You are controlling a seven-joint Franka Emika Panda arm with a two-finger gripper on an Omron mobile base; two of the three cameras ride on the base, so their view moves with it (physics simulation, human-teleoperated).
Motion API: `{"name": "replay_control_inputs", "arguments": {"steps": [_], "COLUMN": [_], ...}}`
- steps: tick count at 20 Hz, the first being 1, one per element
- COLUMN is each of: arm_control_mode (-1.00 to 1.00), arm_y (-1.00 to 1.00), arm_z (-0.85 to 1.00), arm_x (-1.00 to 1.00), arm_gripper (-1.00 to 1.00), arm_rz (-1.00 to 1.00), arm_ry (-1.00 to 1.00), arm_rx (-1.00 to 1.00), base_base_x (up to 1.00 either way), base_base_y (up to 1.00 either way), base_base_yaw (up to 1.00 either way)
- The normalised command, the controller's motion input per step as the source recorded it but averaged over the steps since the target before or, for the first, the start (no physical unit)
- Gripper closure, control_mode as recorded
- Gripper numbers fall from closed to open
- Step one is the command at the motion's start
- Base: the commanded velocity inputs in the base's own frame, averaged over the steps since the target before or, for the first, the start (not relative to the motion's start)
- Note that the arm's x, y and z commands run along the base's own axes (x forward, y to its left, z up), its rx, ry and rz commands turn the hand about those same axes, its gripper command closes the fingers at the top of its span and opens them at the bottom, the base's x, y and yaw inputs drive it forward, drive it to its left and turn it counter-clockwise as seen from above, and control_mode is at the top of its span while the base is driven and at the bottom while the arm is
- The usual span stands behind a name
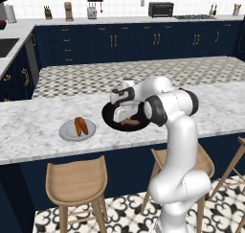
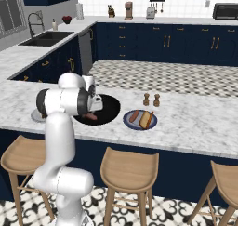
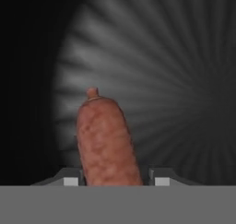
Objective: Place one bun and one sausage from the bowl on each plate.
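Note:
The black bowl [image 1: 106,116] [image 2: 109,109] sits on the marble counter with a reddish-brown sausage [image 1: 130,123] [image 2: 90,116] [image 3: 108,140] lying in it. My gripper [image 1: 125,120] [image 3: 116,181] is down inside the bowl with one fingertip on each side of the sausage. The left tip is against the sausage, and a thin gap shows at the right tip. The light grey plate [image 1: 67,132] [image 2: 34,116], left of the bowl, carries a bun [image 1: 81,126]. The blue-grey plate [image 2: 129,123], right of the bowl, holds a sausage [image 2: 135,116] and a bun [image 2: 147,120].
Two small shakers [image 2: 151,100] stand behind the blue-grey plate. Wooden stools [image 1: 76,181] [image 2: 130,171] line the counter's near edge below me. My own arm hides part of the bowl and of the light grey plate in the right base view.

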Motion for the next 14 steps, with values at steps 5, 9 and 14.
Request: {"name": "replay_control_inputs", "arguments": {"steps": [5, 9, 14], "arm_control_mode": [-1.0, -1.0, -1.0], "arm_y": [0.3, 0.88, 0.99], "arm_z": [1.0, 0.76, 0.46], "arm_x": [-0.03, -0.26, -0.1], "arm_gripper": [1.0, 1.0, 1.0], "arm_rz": [-0.12, -0.26, -0.5], "arm_ry": [-0.01, -0.12, -0.3], "arm_rx": [-0.08, 0.0, -0.02], "base_base_x": [0.0, 0.0, 0.0], "base_base_y": [0.0, 0.0, 0.0], "base_base_yaw": [0.0, 0.0, 0.0]}}
